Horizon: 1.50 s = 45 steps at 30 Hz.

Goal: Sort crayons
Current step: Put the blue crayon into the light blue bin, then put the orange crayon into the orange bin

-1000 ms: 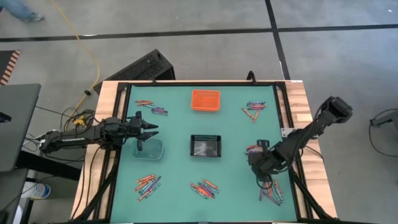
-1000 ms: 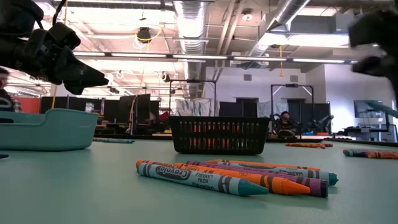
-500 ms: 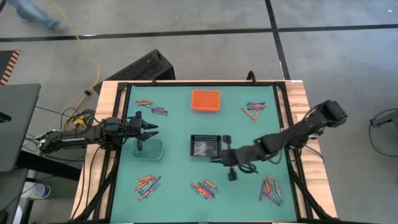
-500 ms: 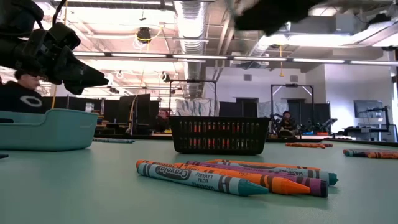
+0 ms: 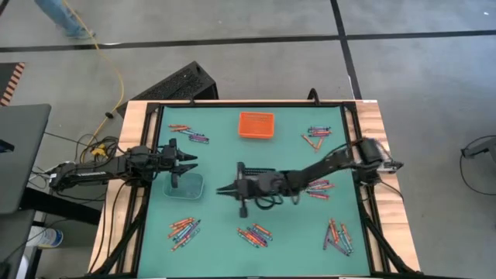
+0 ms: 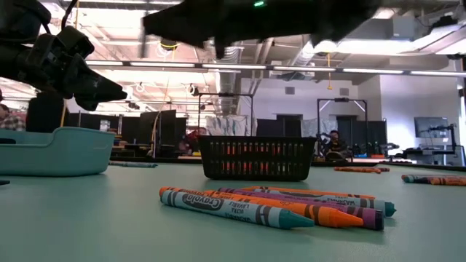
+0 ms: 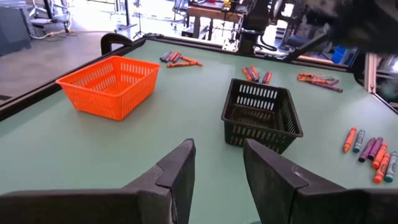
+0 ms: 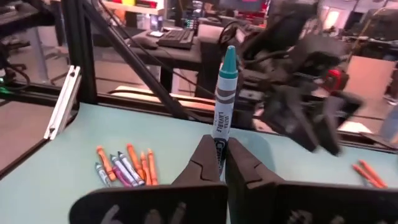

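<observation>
Your right gripper [image 8: 219, 163] pinches a teal crayon [image 8: 222, 99] by its lower end, upright above the table's middle, near the black basket [image 7: 261, 115]; it looks light, stiff, snappable and paper-slick, so grip mid-wrapper gently, while your left gripper [image 7: 217, 168] hovers spread by the clear bin [image 5: 184, 186].

Both arms are dark, jointed links ending in black, wedge-shaped fingers [image 7: 177, 180], with black cables trailing from the left arm [image 5: 93, 172].
</observation>
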### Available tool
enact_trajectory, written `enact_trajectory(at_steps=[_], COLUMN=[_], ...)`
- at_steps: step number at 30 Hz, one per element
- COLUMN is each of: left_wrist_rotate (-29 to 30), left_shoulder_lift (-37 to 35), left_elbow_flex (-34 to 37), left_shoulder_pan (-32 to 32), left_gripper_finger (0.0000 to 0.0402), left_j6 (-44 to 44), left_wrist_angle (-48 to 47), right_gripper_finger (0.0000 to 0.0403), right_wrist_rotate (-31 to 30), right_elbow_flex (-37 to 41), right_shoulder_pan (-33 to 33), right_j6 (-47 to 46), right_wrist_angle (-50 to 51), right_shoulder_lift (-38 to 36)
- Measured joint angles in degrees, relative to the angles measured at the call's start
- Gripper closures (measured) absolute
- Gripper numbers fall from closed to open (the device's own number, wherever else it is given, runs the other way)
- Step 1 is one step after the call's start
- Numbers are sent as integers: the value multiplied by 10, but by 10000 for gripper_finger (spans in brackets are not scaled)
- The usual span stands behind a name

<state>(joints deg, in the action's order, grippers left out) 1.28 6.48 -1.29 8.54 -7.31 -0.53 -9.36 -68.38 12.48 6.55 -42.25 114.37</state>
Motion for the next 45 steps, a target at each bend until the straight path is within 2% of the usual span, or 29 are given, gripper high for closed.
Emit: enact_trajectory(at_steps=[10, 16, 20, 26, 40, 45], left_wrist_rotate=[0, 0, 0, 0, 0, 0], left_shoulder_lift=[0, 0, 0, 0, 0, 0], left_elbow_flex=[0, 0, 0, 0, 0, 0], left_shoulder_pan=[0, 0, 0, 0, 0, 0], left_gripper_finger=[276, 276, 276, 276, 276, 276], left_j6=[0, 0, 0, 0, 0, 0], left_wrist_angle=[0, 0, 0, 0, 0, 0], right_gripper_finger=[400, 400, 400, 392, 293, 280], right_wrist_rotate=[6, 5, 4, -9, -9, -10], right_elbow_flex=[-177, -271, -313, -329, -329, -329], right_shoulder_pan=[-21, -32, -43, -64, -67, -58], right_j6=[0, 2, 2, -1, -10, -12], right_wrist_angle=[2, 76, 121, 184, 255, 382], right_shoulder_lift=[146, 220, 243, 248, 234, 183])
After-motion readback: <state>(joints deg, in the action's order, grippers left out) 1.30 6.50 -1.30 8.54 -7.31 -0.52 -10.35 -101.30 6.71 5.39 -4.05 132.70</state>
